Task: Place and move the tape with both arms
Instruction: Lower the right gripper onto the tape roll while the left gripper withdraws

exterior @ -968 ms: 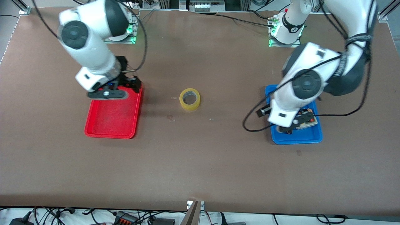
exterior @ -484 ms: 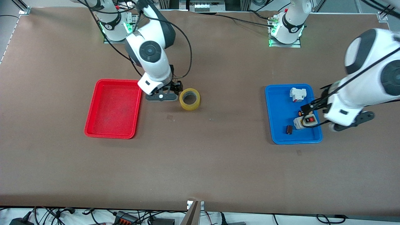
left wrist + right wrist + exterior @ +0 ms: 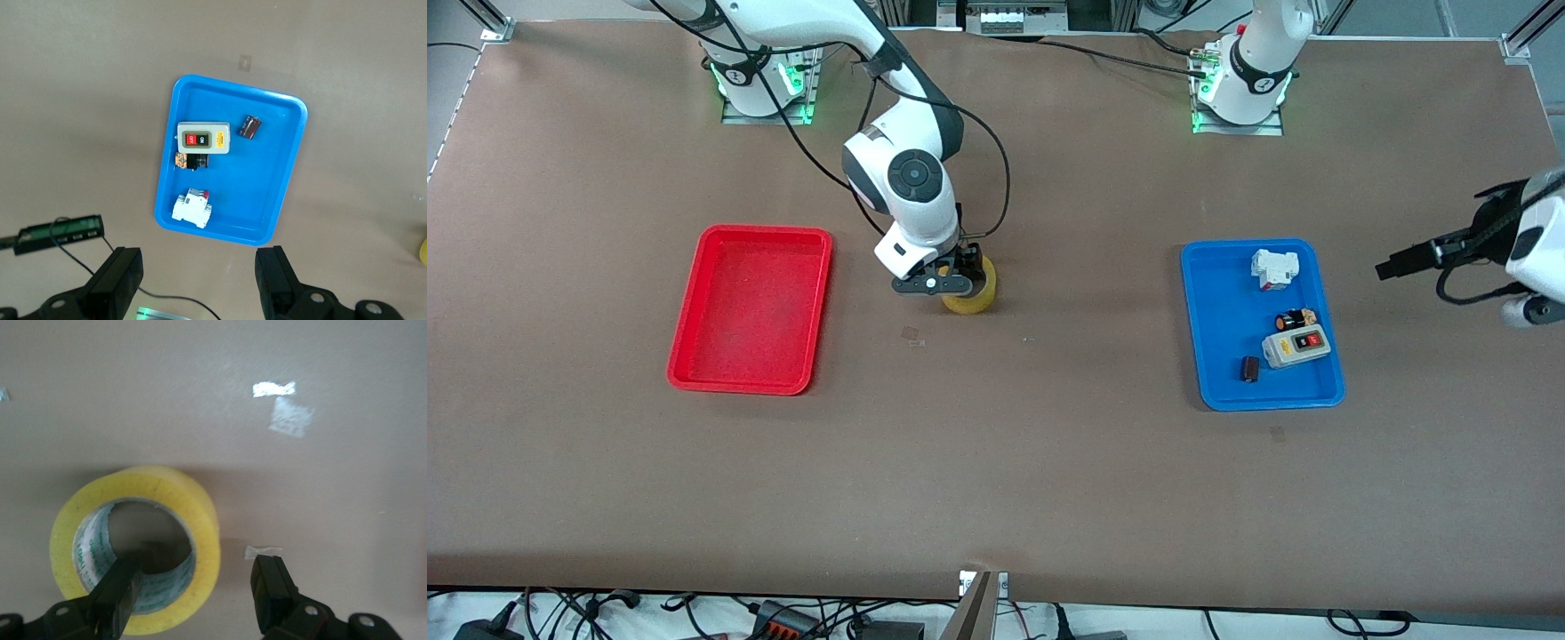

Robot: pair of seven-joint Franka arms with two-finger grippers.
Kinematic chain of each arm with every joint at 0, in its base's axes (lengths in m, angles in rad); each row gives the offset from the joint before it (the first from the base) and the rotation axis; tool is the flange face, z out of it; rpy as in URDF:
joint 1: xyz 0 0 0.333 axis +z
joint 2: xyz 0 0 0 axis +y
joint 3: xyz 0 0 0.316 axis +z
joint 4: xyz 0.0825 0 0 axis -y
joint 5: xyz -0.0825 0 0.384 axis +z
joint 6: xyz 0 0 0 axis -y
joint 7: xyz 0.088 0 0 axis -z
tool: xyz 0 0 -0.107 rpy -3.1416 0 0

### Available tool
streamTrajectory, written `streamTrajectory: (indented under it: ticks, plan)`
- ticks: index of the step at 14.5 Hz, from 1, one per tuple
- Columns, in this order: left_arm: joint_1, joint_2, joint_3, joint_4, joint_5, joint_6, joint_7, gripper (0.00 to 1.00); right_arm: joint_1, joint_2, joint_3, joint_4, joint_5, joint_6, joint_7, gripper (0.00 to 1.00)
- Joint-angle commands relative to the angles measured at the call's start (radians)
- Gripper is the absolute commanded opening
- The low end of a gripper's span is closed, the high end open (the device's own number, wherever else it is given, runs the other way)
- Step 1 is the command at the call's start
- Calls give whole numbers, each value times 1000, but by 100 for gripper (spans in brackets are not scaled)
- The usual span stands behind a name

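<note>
The yellow-amber tape roll (image 3: 973, 302) lies flat on the brown table, midway between the two trays. My right gripper (image 3: 959, 270) is coming down just above it and partly covers it. In the right wrist view the gripper (image 3: 195, 592) is open and lined up above the wall of the tape (image 3: 167, 495), with one finger (image 3: 115, 595) over the centre hole and the other (image 3: 273, 592) over the table outside the ring. My left gripper (image 3: 1528, 309) is raised over the table at the left arm's end, clear of the blue tray. In the left wrist view it (image 3: 199, 288) is open and empty.
A red tray (image 3: 751, 311) lies empty toward the right arm's end. A blue tray (image 3: 1218, 338) toward the left arm's end holds a white breaker (image 3: 1273, 267), a grey switch box (image 3: 1296, 345), a small black part (image 3: 1249, 368) and an orange-black part (image 3: 1296, 318).
My right arm swung from over the red tray to the tape and came down to just above its wall. My left arm left the blue tray and moved out to the left arm's end.
</note>
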Motion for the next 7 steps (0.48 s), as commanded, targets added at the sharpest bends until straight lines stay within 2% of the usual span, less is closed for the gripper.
streamTrajectory:
  ticks: [1,4,7]
  plan:
    - [-44,-89,26,-85,-12,4,38,100,23,24,-11,9,-9,25,24,96]
    - [-46,-112,6,-114,-38,70,121,100,21,44,-16,8,-12,51,24,95]
    - [-46,-153,6,-163,-38,64,118,100,13,58,-17,9,-14,63,24,89]
